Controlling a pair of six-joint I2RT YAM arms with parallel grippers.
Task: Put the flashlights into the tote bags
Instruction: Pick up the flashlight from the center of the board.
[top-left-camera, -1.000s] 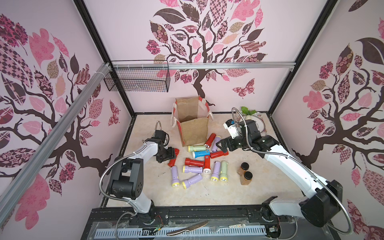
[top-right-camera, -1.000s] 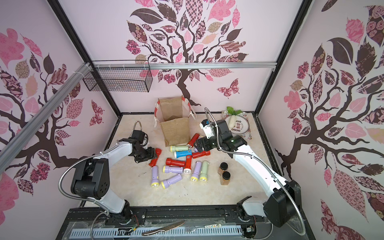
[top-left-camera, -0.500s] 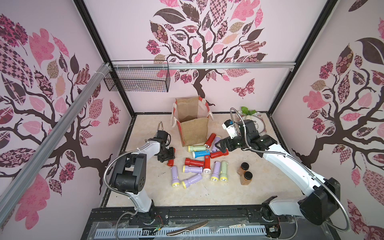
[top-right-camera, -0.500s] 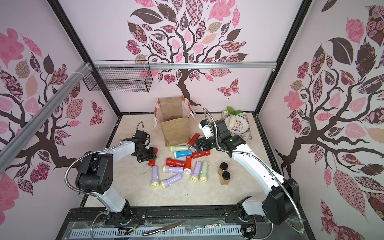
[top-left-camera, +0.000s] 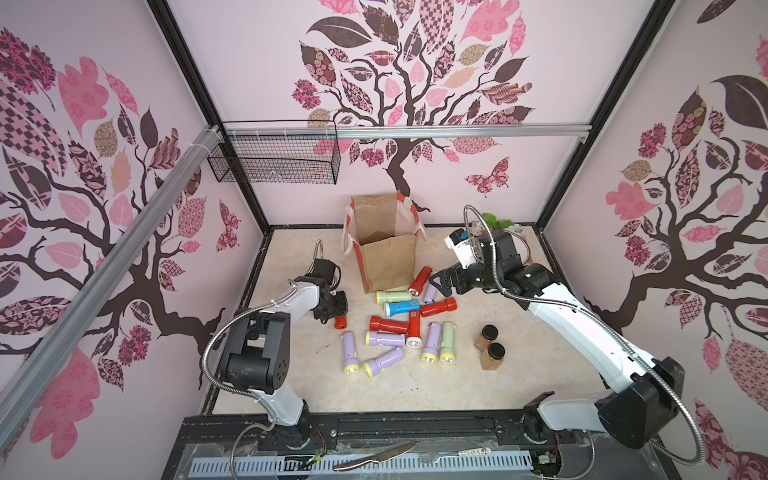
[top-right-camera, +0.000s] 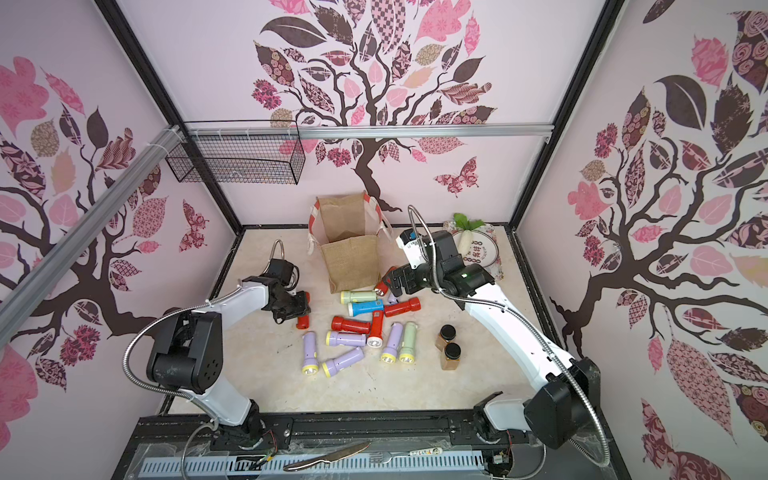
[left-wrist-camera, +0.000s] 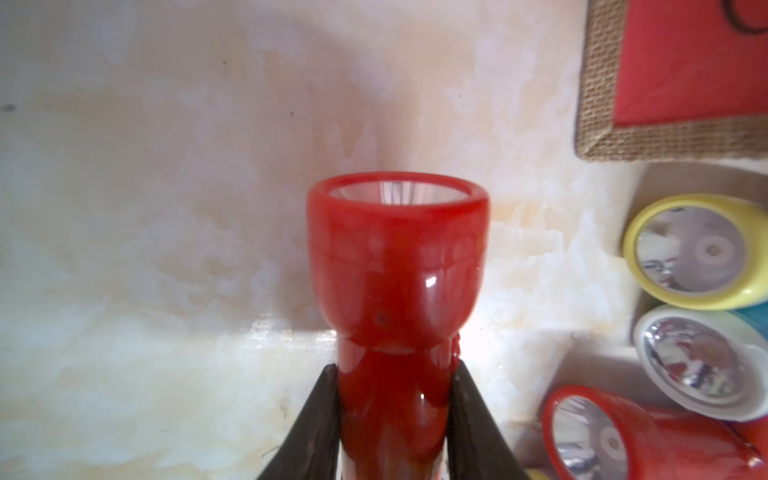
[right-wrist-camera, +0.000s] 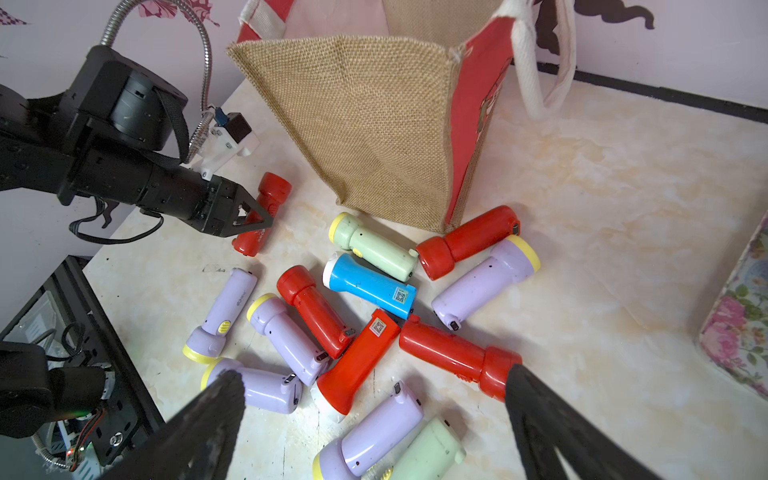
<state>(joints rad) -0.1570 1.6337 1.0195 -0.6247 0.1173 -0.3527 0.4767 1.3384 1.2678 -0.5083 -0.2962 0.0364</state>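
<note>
The tan burlap tote bag stands open at the back of the table. In front of it lie several flashlights, red, lilac, pale green and one blue. Left of that pile, my left gripper is shut on the body of a red flashlight lying on the table, with the head pointing away from the wrist. My right gripper hangs open above the pile's right side, holding nothing.
Two amber jars with black lids stand right of the pile. A floral dish sits at the back right behind the right arm. A wire basket hangs on the back left wall. Walls enclose the table.
The left gripper's jaws have closed onto the red flashlight left of the pile. The right gripper has stayed open and has hardly moved.
</note>
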